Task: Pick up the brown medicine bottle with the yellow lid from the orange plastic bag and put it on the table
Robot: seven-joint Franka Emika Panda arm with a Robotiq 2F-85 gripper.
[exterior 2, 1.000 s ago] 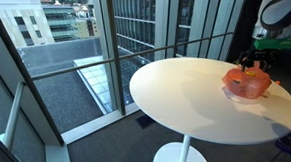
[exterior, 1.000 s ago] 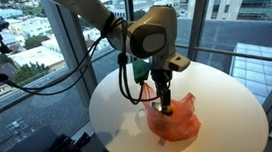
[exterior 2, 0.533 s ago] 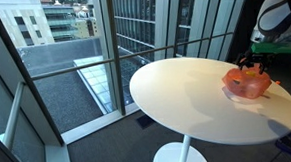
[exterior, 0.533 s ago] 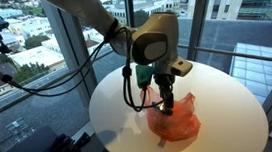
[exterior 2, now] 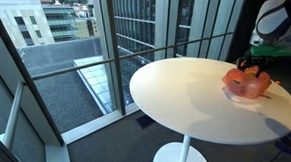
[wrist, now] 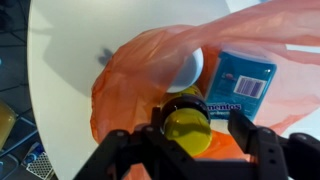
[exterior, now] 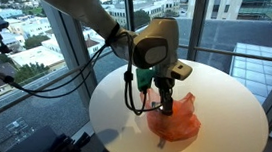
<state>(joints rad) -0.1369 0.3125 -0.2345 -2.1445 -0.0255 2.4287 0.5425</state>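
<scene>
In the wrist view the brown medicine bottle with its yellow lid (wrist: 187, 130) stands in the mouth of the orange plastic bag (wrist: 130, 70). My gripper (wrist: 200, 126) straddles the lid. The left finger (wrist: 157, 128) is against the bottle, while the right finger (wrist: 244, 128) stands a small gap away, so the jaws are still open. In both exterior views the gripper (exterior: 166, 105) (exterior 2: 251, 64) reaches down into the bag (exterior: 176, 124) (exterior 2: 246, 84), and the bottle is hidden there.
A blue Mentos box (wrist: 240, 82) and a white round object (wrist: 190, 68) lie in the bag beside the bottle. The bag sits on a round white table (exterior: 115, 113) (exterior 2: 187, 99) next to tall windows. A cable (exterior: 130, 92) hangs from the wrist.
The gripper has sunk a little lower into the bag's mouth. The bag has not visibly shifted.
</scene>
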